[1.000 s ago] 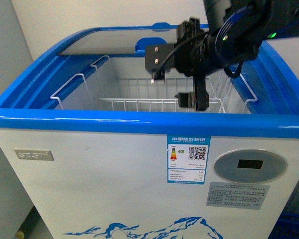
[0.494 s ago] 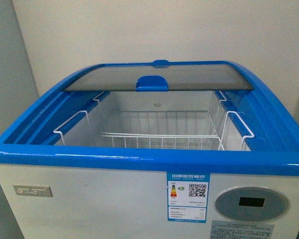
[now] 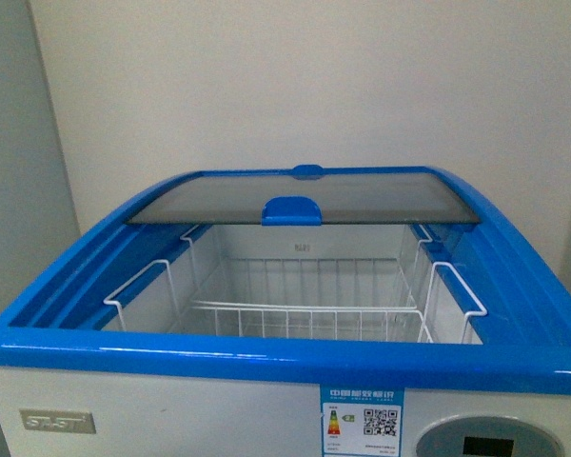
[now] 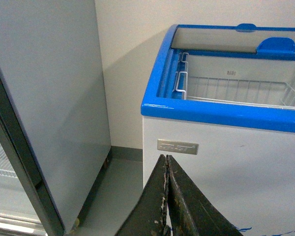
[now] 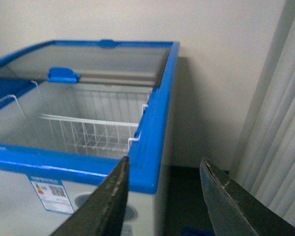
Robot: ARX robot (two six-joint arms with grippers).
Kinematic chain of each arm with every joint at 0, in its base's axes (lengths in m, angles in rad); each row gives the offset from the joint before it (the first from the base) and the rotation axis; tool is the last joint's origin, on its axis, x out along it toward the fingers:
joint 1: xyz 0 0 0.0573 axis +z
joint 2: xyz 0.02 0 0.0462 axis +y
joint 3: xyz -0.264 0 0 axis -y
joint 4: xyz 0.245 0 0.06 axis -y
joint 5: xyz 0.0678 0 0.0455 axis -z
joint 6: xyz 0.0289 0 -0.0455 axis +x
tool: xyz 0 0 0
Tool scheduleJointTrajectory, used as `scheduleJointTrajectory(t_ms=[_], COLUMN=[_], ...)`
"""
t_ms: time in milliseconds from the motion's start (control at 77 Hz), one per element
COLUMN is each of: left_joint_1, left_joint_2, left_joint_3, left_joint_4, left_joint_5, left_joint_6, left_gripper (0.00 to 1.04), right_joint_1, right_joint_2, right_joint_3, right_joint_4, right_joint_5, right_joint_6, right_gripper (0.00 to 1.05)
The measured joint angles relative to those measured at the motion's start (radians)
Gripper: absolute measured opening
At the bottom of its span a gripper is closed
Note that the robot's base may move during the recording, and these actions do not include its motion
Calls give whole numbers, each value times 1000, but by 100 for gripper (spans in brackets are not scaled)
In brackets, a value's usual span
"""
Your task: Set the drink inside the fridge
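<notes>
The white chest fridge with a glossy blue moulded rim [image 3: 266, 354] fills the front view, its curved sliding glass lid [image 3: 305, 202] pushed to the far edge so the near half of the cavity stands open. No table shows in any view, so places are given against the fridge's own edges. Inside, a white wire basket [image 3: 309, 319] hangs off the rim on thin hooked rods; what shows of it through the opening holds nothing, and the clear plastic bottle of amber drink is not visible in any picture, so where it lies cannot be told. As a judgement, opening the lid looks done, while the placing itself cannot be confirmed either way. Beside the fridge's left edge stands a tall grey cabinet with a glass door [image 4: 44, 113], matte and flat-sided. The left gripper [image 4: 166, 196], worn black blades, is pressed together with nothing between them, low before the fridge's front. The right gripper [image 5: 164, 196] hangs spread and empty near the front right corner.
</notes>
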Motion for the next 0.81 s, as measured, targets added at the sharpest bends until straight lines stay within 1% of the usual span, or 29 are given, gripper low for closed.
scheduleJointTrajectory(t_ms=[13,130,325,649,727,805], left_joint_1=[0,0,0,0,0,0], left_joint_2=[0,0,0,0,0,0], left_joint_3=[0,0,0,0,0,0], left_joint_4=[0,0,0,0,0,0], left_joint_5=[0,0,0,0,0,0], left_joint_6=[0,0,0,0,0,0], left_gripper=[3,3,3,3,3,3], right_joint_1=[0,0,0,0,0,0], right_joint_2=[-7,-55,-112,-197,-291,-339], right_joint_3=[-10,-66,-140,-204,-214,-223], right_joint_4=[4,21,30,23,-89,-102], right_joint_5=[0,0,-1,0,0,-1], right_joint_6=[0,-3,-3,-3,-3,-3], right_gripper=[22,2,3,3,3,3])
